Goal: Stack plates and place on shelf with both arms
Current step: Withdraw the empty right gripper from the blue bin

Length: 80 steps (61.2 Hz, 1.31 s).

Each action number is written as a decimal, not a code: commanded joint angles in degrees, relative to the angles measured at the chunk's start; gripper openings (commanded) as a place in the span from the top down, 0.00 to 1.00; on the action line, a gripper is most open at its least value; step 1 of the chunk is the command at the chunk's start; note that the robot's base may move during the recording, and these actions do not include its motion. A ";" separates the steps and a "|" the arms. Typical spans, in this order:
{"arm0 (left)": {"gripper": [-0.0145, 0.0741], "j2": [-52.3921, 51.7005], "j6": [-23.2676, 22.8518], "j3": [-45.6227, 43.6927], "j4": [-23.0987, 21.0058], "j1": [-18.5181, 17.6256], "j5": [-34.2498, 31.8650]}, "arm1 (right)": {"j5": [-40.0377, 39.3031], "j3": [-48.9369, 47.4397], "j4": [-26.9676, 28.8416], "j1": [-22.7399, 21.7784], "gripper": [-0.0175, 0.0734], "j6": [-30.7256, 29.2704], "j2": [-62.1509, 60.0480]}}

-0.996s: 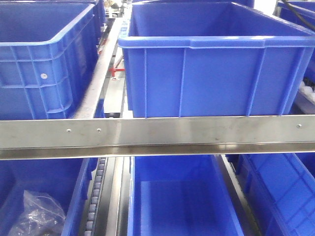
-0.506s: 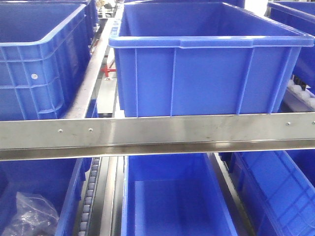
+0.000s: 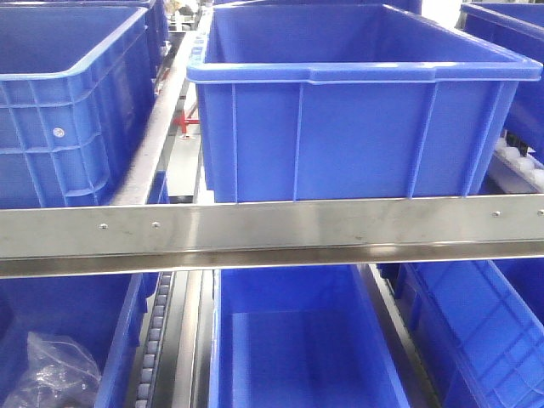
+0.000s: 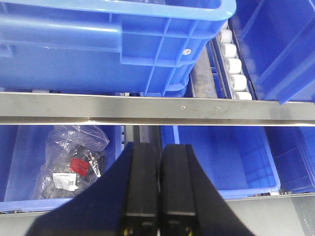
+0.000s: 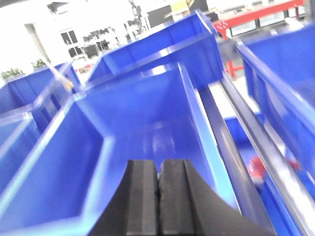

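Left wrist view: the left claw (image 4: 158, 189) is pressed together and held empty before the steel rail (image 4: 157, 109), above a bagged part (image 4: 74, 160). The right claw (image 5: 157, 196) is likewise pressed together over an empty blue bin (image 5: 147, 132). No plates are seen; stacking is judged not yet begun.

Only the two grippers are showing. The left gripper (image 4: 158, 189) is showing as matte black: two flat, blocky fingers (image 4: 141, 184) lying side by side, a thin seam running between them, flaring into a broad black body, with small yellow-green marks near the bottom edge. The right gripper (image 5: 158, 196) is looking alike: plain black rectangular fingers (image 5: 173, 196), slightly dusty.
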 commanded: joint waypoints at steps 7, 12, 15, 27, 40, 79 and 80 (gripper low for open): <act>0.74 0.04 -0.08 -1.60 -0.85 -0.43 -4.46 | -4.70 -0.02 -0.33 -0.15 0.75 -0.20 -0.92; 0.74 0.04 -0.08 -1.60 -0.85 -0.43 -4.46 | -4.63 -0.02 -0.33 -0.15 0.75 -0.20 -0.48; 0.74 0.04 -0.08 -1.60 -0.85 -0.43 -4.46 | -4.56 -0.02 -0.33 -0.15 0.75 -0.20 -0.47; 0.74 0.04 -0.08 -1.60 -0.85 -0.43 -4.46 | -1.78 -0.02 -0.33 -0.15 0.75 -0.20 -0.47; 0.74 0.04 -0.08 -1.60 -0.85 -0.43 -4.50 | 6.20 1.11 -0.38 -1.51 0.75 -0.37 -5.98; 0.74 0.04 -0.08 -1.60 -0.85 -0.43 -4.50 | 7.52 30.15 -3.30 -9.66 0.75 -0.65 -47.06; 0.74 0.04 -0.08 -1.60 -0.85 -0.43 -4.50 | 8.09 30.16 -3.30 -9.66 0.75 -0.65 -47.47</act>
